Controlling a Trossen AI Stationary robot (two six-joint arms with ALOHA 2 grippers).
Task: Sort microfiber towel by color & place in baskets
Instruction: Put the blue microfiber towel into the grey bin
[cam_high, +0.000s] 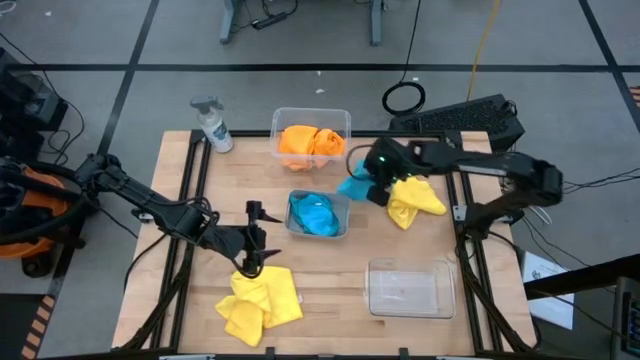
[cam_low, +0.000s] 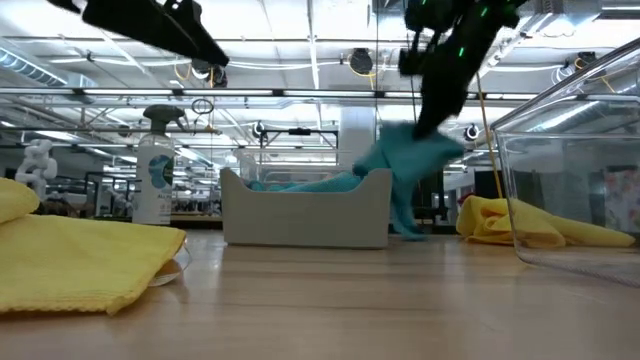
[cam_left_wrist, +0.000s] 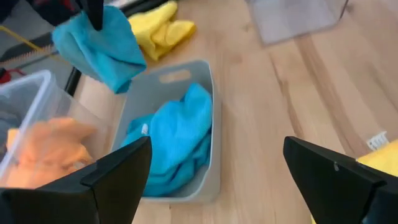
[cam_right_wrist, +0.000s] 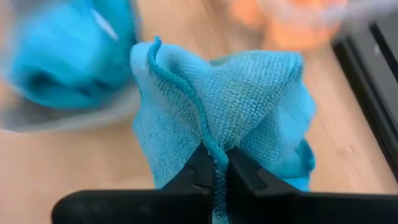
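At the left of the high view, the left pincer (cam_high: 254, 238) hovers over bare tabletop (cam_high: 330, 280) with its fingers spread wide and nothing between them, just above a yellow towel (cam_high: 260, 303) lying in the lower left of the frame. Toward the upper left stands a spray bottle (cam_high: 213, 125). At upper centre, a clear basket (cam_high: 311, 137) holds the orange towels (cam_high: 311, 142). Below it, in the middle of the frame, the small greyish basket (cam_high: 318, 213) holds one turquoise towel (cam_high: 314, 213). Just right of that basket's upper corner, the right pincer (cam_right_wrist: 216, 163) is clamped tight on a second turquoise towel (cam_right_wrist: 217, 106), a fold pinched between its fingertips and the rest hanging clear of the tabletop beside the basket. Right of it, another yellow towel (cam_high: 413, 198) lies on the tabletop. In the lower right sits a third, clear basket (cam_high: 410, 287) with no towel in it.
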